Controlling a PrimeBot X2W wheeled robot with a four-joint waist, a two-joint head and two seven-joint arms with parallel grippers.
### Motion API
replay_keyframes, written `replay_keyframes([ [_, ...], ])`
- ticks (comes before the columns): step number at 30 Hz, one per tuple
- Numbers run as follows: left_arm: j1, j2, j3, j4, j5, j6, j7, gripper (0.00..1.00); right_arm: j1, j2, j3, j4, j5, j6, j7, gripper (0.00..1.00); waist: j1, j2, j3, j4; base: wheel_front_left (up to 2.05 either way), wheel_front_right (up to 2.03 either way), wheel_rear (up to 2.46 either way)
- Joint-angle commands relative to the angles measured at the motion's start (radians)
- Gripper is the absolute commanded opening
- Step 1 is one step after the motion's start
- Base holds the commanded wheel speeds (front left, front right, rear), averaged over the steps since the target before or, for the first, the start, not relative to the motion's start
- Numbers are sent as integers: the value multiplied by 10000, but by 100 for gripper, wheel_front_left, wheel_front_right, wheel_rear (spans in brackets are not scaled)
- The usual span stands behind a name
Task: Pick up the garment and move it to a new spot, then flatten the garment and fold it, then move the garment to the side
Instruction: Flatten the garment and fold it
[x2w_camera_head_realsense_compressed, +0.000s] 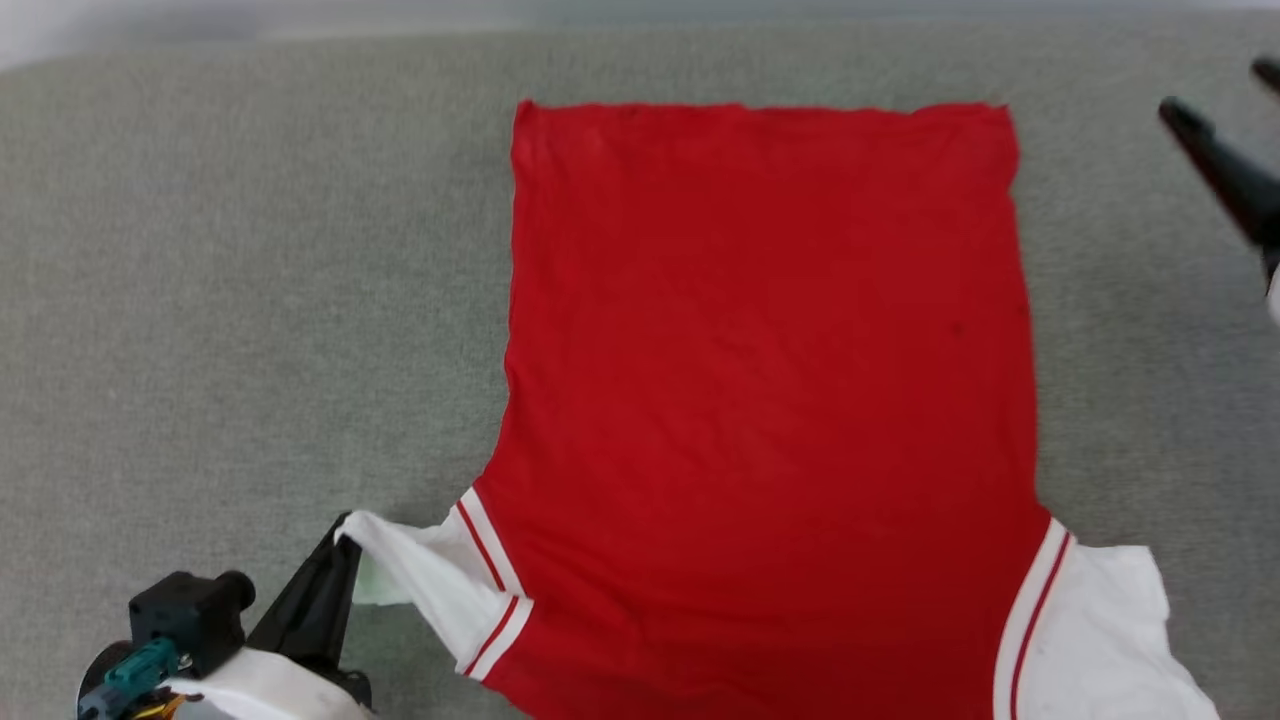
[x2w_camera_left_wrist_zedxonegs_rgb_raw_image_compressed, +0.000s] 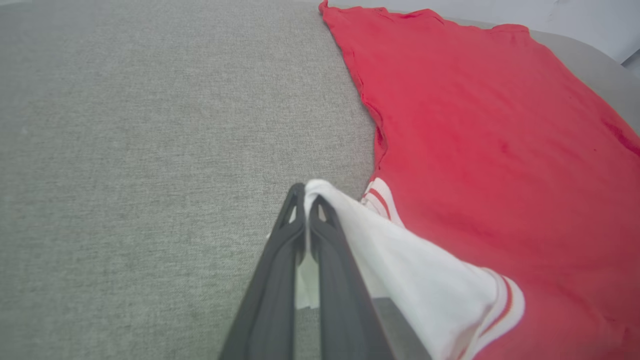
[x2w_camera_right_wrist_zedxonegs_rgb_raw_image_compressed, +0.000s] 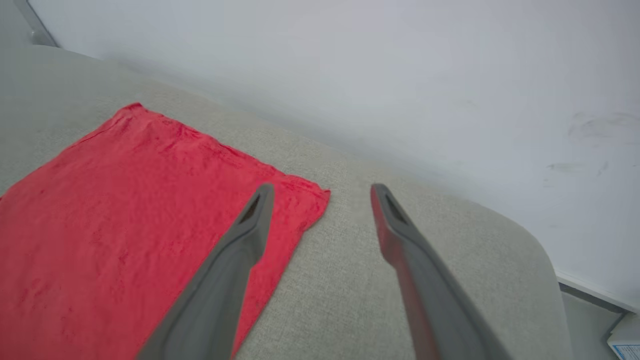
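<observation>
The garment lies flat on the grey cushion with its plain red back up, hem at the far side and white sleeves toward me. My left gripper at the lower left is shut on the tip of the garment's left white sleeve, holding that sleeve pulled out sideways. In the left wrist view the left gripper has white cloth pinched between its tips. My right gripper stands open above the cushion just past the garment's far right hem corner, holding nothing. Both right fingers show at the right edge of the head view.
The grey fabric surface stretches wide on both sides of the garment. A pale wall rises behind its rounded far edge. The other white sleeve lies spread at the lower right.
</observation>
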Motion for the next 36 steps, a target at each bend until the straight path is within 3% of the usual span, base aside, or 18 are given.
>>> replay_keyframes([
  [1, -215, -31, 15, -50, 104, -9, -49, 0, -422, 90, 79, 200, -50, -3, 369, 100, -2, 0, 610, 392, 0, 0, 0],
  [8, -1014, -333, -140, -297, 664, -45, -38, 0, -3402, 327, 867, 1945, 249, -3, 4635, 100, -2, 0, 1853, 1083, 0, 0, 0],
  [13, -1528, -592, -254, -451, 980, -149, -39, 0, -4785, 325, 1066, 2862, -21, -3, 6972, 100, -2, 0, 2702, 1513, 0, 0, 0],
  [20, -2150, -809, -406, -589, 1370, -234, -15, 0, -5408, 1028, 223, 3900, -686, -3, 7785, 100, -2, 0, 3639, 1972, 0, 0, 0],
  [27, -2243, -1039, -453, -607, 1483, -229, -24, 0, -3945, 1244, 225, 4346, -706, -3, 7866, 100, -2, 0, 3822, 2062, 0, 0, 0],
  [28, -2244, -1063, -450, -571, 1491, -251, -26, 0, -3847, 1194, 205, 4303, -701, -3, 7773, 43, -2, 0, 3779, 2036, 0, 0, 0],
  [29, -2228, -1075, -444, -534, 1505, -244, -28, 0, -3810, 1145, 170, 4235, -660, -3, 7726, 0, -2, 0, 3715, 2001, 0, 0, 0],
  [36, -1869, -1208, -303, -347, 1492, -277, -44, 0, -4257, 704, 146, 3345, -378, -3, 6974, 0, -2, 0, 2728, 1636, 0, 0, 0],
])
